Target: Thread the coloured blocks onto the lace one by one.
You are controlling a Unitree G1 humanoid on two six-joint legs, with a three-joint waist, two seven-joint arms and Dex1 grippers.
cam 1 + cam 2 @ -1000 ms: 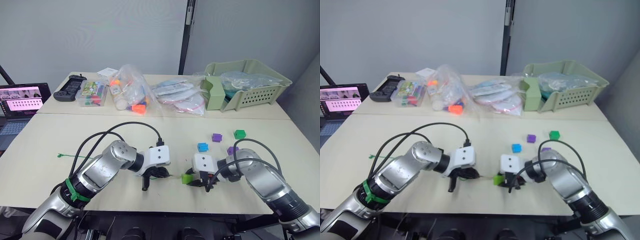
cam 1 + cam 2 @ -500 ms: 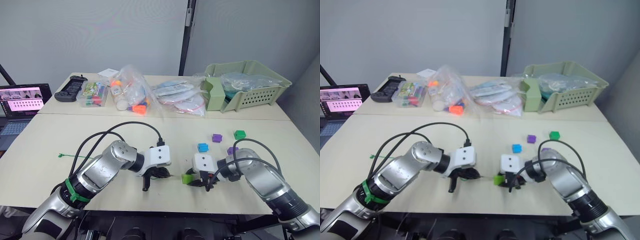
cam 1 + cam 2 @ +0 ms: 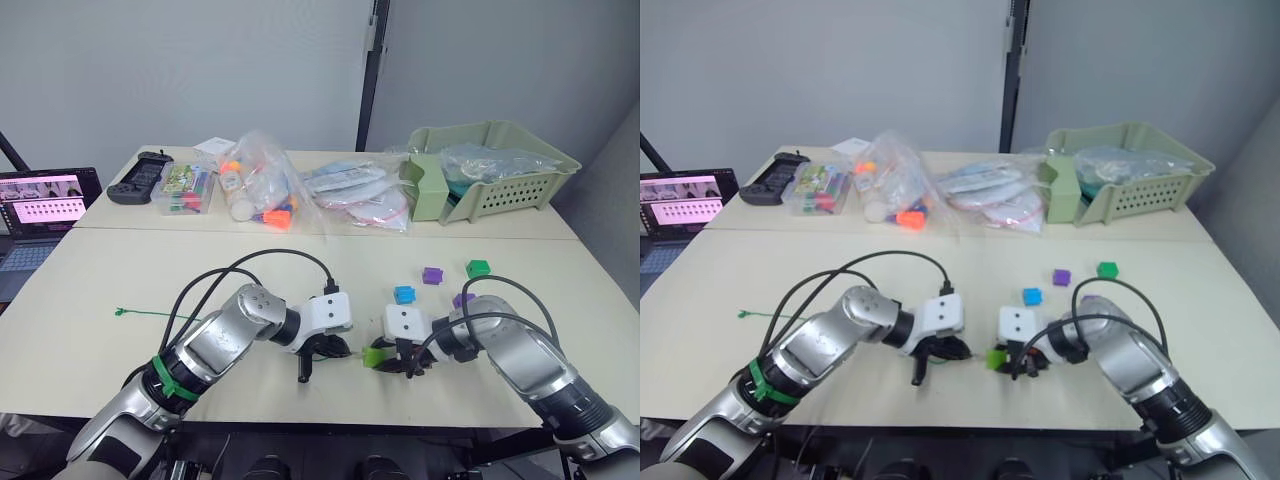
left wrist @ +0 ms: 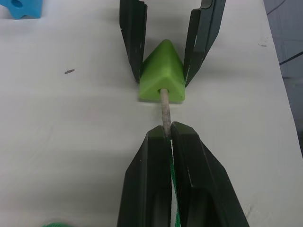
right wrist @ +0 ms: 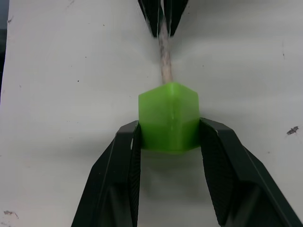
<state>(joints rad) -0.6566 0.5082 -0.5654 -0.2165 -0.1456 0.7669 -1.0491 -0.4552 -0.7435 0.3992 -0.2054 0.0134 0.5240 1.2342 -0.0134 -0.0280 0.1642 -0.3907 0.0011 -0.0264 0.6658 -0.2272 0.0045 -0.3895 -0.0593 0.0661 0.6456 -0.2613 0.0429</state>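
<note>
left wrist view shows the lime wedge (image 4: 162,73) on the counter (image 4: 71,132) near its front edge, the lace tip (image 4: 165,108) just entering its hole. right claw (image 5: 169,142) grips the wedge by its sides; left claw (image 4: 170,134) is clamped on the tip close behind it. a slight misalignment could jam the tip or twist the wedge loose.

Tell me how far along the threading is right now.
Nothing is strung yet. In hand: the right gripper clamps the lime green wedge, and the left gripper pinches the lace's pale tip, which has reached the wedge's hole. Left: the blue cube, two purple cubes and the dark green cube lie loose.
</note>
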